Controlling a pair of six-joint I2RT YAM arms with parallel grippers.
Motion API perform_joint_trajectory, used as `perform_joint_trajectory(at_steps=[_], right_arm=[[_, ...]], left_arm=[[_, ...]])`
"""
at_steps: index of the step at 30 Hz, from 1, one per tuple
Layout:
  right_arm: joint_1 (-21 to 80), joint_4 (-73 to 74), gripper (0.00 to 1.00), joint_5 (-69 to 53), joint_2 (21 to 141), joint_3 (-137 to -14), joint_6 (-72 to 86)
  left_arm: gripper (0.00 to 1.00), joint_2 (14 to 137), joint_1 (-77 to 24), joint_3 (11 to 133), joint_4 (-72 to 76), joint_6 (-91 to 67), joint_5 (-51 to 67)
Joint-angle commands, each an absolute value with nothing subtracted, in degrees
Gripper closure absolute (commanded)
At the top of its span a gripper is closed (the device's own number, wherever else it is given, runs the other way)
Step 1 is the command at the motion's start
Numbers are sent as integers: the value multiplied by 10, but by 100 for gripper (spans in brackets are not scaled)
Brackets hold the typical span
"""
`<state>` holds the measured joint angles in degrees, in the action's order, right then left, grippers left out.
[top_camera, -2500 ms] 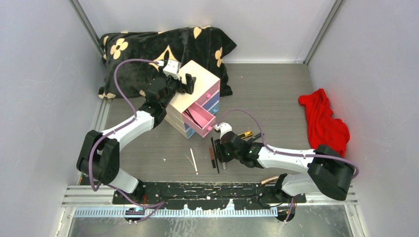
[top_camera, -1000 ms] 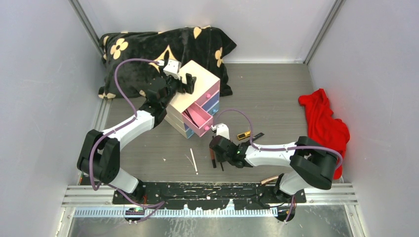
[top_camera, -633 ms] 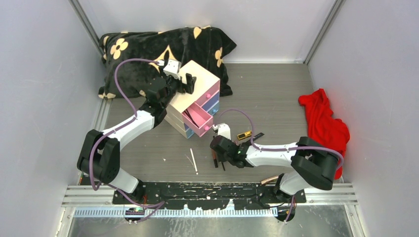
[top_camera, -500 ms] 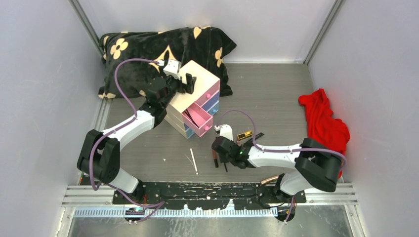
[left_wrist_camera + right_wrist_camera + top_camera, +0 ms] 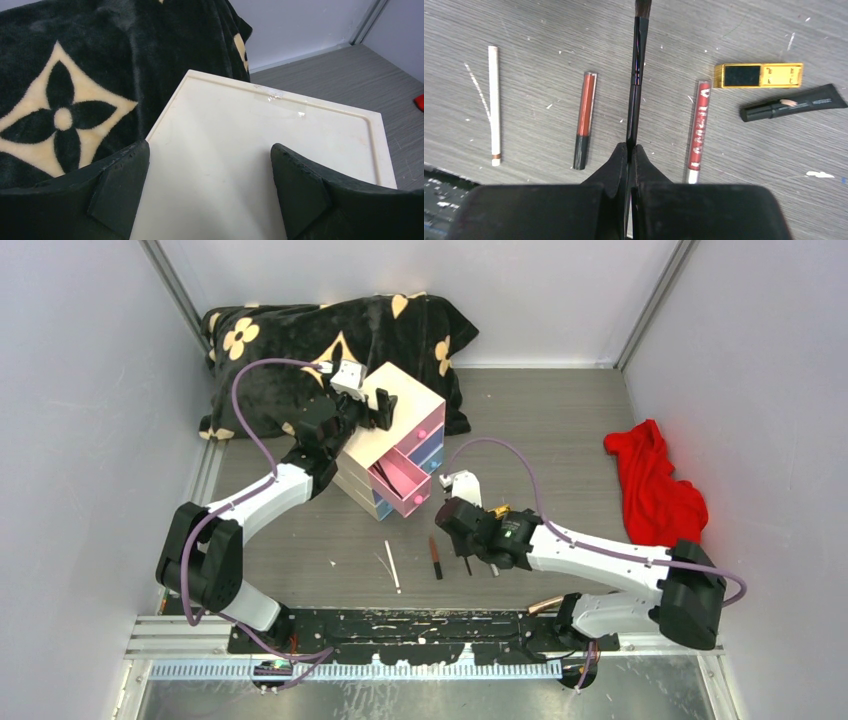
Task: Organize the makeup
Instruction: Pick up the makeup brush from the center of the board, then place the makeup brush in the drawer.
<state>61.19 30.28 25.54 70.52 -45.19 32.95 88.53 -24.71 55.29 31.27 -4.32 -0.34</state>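
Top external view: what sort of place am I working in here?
Most likely a staged test cell, not a home: blank pale walls with metal corner rails, both arms bolted to a black mounting plate, and props set out on the tabletop: drawer box, red cloth, loose makeup.
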Motion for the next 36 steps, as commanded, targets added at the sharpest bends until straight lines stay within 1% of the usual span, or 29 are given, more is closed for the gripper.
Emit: perform_joint_trajectory(at_steps=[1,6,9,23,36], right_arm=[[613,424,99,260,667,-537,309],[613,546,99,283,651,-639,300],[613,590,99,273,658,-700,291],[613,642,99,157,772,-934,220],[611,683,99,49,878,-1076,213]], left_arm=[[8,950,-232,498,80,-99,-32],[8,944,-232,497,81,-97,-33],[8,943,-232,496,81,-97,-33],[8,933,-232,492,80,-95,-35],[8,922,-232,490,81,-94,-33]])
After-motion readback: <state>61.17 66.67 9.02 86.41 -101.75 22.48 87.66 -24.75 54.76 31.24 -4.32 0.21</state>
